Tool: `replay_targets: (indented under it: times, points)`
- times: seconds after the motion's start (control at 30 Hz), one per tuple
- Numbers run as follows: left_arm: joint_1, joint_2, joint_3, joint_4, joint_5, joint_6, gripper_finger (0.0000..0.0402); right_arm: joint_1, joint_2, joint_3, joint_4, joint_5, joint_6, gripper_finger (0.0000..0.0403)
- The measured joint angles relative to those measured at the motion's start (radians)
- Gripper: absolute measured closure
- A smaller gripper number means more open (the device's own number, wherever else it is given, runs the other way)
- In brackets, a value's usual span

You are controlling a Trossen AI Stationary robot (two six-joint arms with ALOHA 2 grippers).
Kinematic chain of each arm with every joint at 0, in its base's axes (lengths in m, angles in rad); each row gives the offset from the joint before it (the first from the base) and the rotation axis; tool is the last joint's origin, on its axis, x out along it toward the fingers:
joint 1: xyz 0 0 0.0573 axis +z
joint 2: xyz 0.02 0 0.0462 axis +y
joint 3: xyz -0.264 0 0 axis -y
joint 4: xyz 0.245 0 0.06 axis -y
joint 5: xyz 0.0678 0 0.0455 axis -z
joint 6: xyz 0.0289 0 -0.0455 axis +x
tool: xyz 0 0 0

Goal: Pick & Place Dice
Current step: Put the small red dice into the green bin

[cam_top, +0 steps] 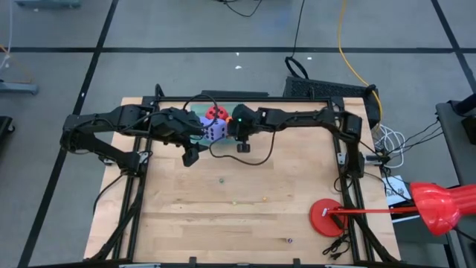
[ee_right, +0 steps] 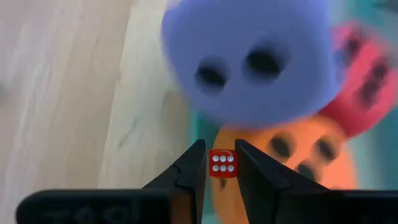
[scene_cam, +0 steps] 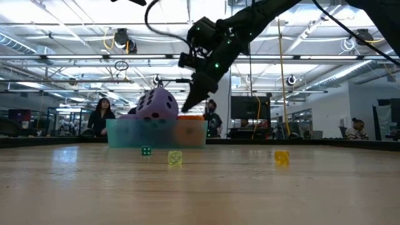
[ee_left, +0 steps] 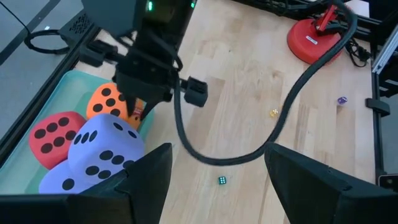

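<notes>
Large foam dice fill a teal tray at the table's far middle: an orange one, a red one and two purple-blue ones, one resting on top of the others. My right gripper hangs slanting down over the tray's right part, shut on a small red die just above the orange foam die. My left gripper waits open beside the tray, above the table, holding nothing. My right gripper pinches the small red die by two opposite faces at the very tips of its two fingers. The fingers slant down from the table's right side. The die is lifted clear, its six-pip face toward the wrist camera, above the foam dice in the tray.
Small dice lie loose on the wood: a green one, a yellow one, a purple one. A red round base stands near the right front corner. The right arm's cable loops over the table.
</notes>
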Motion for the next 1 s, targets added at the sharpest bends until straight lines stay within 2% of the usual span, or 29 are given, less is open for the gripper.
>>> replay_targets:
  times: [1.0]
  points:
    - [0.0,0.0,0.0,0.0,0.0,0.0,0.0135,0.0,0.002,-0.003,-0.017,0.002,-0.001,0.0315]
